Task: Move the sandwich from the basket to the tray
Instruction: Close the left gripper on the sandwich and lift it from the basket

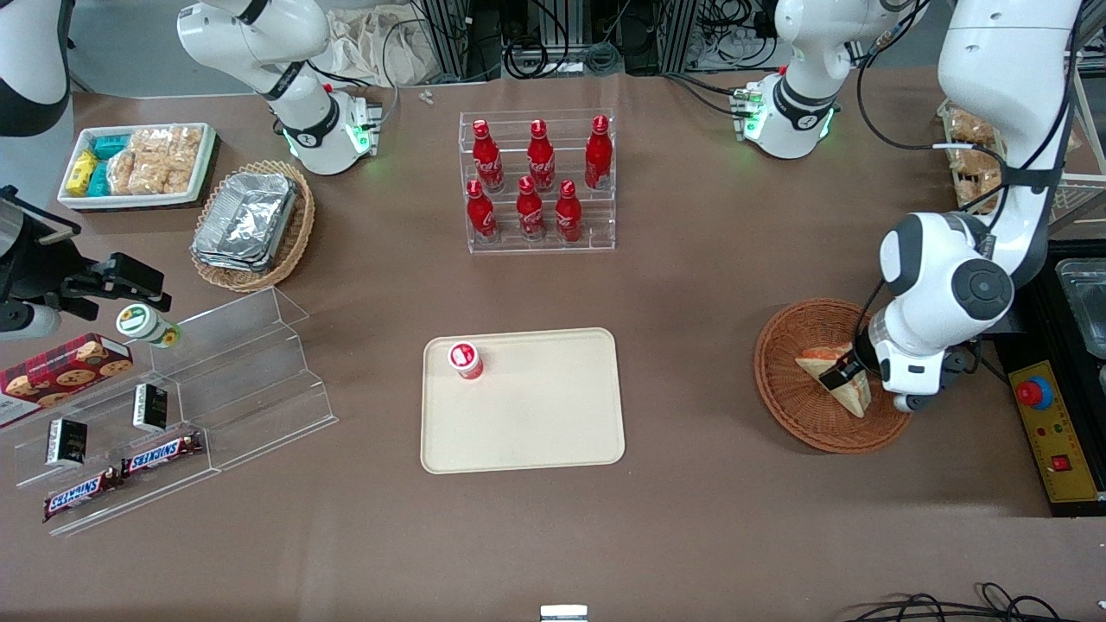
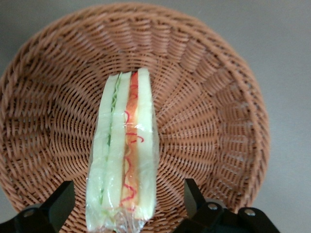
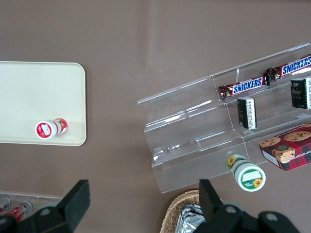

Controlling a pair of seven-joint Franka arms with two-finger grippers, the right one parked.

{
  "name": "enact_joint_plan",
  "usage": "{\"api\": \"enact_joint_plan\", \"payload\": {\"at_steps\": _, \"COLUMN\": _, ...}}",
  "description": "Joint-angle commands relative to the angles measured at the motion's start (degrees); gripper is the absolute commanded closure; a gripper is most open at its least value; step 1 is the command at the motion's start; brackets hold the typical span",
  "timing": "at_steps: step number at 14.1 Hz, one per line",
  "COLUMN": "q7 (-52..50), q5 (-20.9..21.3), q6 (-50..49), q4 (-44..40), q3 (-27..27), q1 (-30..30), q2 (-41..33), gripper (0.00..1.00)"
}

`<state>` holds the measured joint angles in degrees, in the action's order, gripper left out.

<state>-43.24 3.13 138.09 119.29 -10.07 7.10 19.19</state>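
The tray (image 1: pixel 553 432) sits low in the centre of the front view with a small red-lidded cup (image 1: pixel 465 359) in its upper left corner. At middle right, the gripper (image 1: pixel 845 373) hangs above the basket (image 1: pixel 782 380), jaws spread wide over the sandwich (image 2: pixel 124 155) without touching it.

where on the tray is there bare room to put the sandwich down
Most of the tray is bare; only a small red cup occupies one corner, the one toward the bottle rack. The end effector, open, is still above the sandwich in the basket.
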Motion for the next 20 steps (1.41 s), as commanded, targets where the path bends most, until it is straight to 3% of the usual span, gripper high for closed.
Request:
{"api": "enact_joint_plan", "payload": {"at_steps": 1, "q7": -1.32, "q5": 0.48, "q6": 3.41, "q4": 2.18, "q3": -0.39, "q1": 1.07, "q2": 0.23, "gripper": 0.0}}
{"api": "enact_joint_plan", "payload": {"at_steps": 2, "q7": -1.41, "q5": 0.39, "q6": 3.42, "q4": 1.92, "q3": -0.39, "q1": 1.07, "q2": 0.84, "gripper": 0.14}}
{"api": "enact_joint_plan", "payload": {"at_steps": 3, "q7": -2.02, "q5": 0.04, "q6": 3.42, "q4": 1.65, "q3": -0.39, "q1": 1.07, "q2": 1.02, "gripper": 0.51}}
{"api": "enact_joint_plan", "payload": {"at_steps": 4, "q7": -2.72, "q5": 0.12, "q6": 3.42, "q4": 1.47, "q3": -0.48, "q1": 1.07, "q2": 1.02, "gripper": 0.96}}
{"api": "enact_joint_plan", "payload": {"at_steps": 5, "q7": -2.9, "q5": 0.13, "q6": 3.42, "q4": 1.04, "q3": -0.48, "q1": 1.07, "q2": 1.2, "gripper": 1.0}}
{"api": "enact_joint_plan", "payload": {"at_steps": 9, "q7": -6.25, "q5": 0.3, "q6": -0.42, "q4": -3.08, "q3": -0.56, "q1": 0.55, "q2": 0.68, "gripper": 1.0}}
{"api": "enact_joint_plan", "payload": {"at_steps": 17, "q7": -2.39, "q5": 0.83, "q6": -40.05, "q4": -33.29, "q3": -1.96, "q1": -0.33, "q2": 0.5, "gripper": 1.0}}
{"api": "enact_joint_plan", "payload": {"at_steps": 20, "q7": -1.41, "q5": 0.74, "q6": -43.6, "q4": -39.3, "q3": -6.34, "q1": -0.42, "q2": 0.5, "gripper": 1.0}}
